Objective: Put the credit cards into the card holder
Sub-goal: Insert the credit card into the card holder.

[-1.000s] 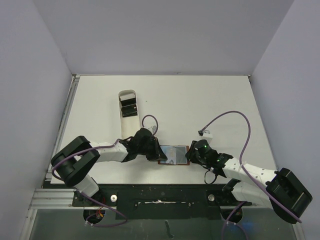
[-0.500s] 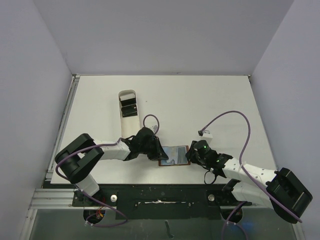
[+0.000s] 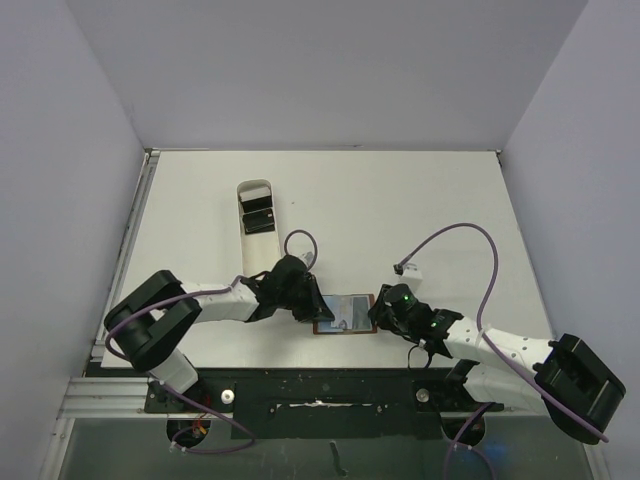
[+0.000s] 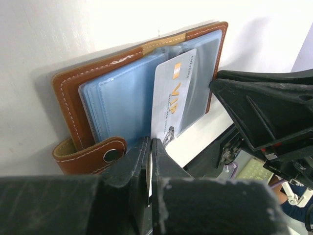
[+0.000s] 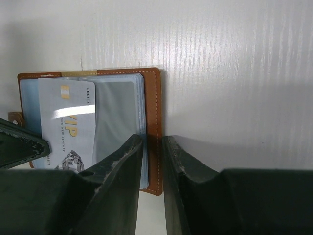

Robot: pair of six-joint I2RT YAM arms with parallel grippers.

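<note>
Down at the near edge of the surface (image 3: pixel 430 200), the card holder (image 4: pixel 113 95) lay open and flat between my two arms, its clear blue-grey sleeves facing up. My left fingers (image 4: pixel 141 154) were pressed together on the near corner of a pale credit card (image 4: pixel 172 95) marked VIP. They pinched it by its trailing end so that the leading end could be pushed along a sleeve. The card lay over the holder's pockets, though neither wrist view showed me how far it sat inside one. My right fingers (image 5: pixel 129 156) stood astride the holder's opposite leather edge, closed to a narrow slot with the stitched border between them. I judged that grip was meant to keep the light wallet from sliding away under the push. Well apart, farther up the surface, the long white tray (image 3: pixel 255 190) held other dark cards (image 3: pixel 260 221). I judged the job far from done. The next move called for a slow, straight feed, since a skewed card would likely snag the sleeve's mouth or drag the holder.
</note>
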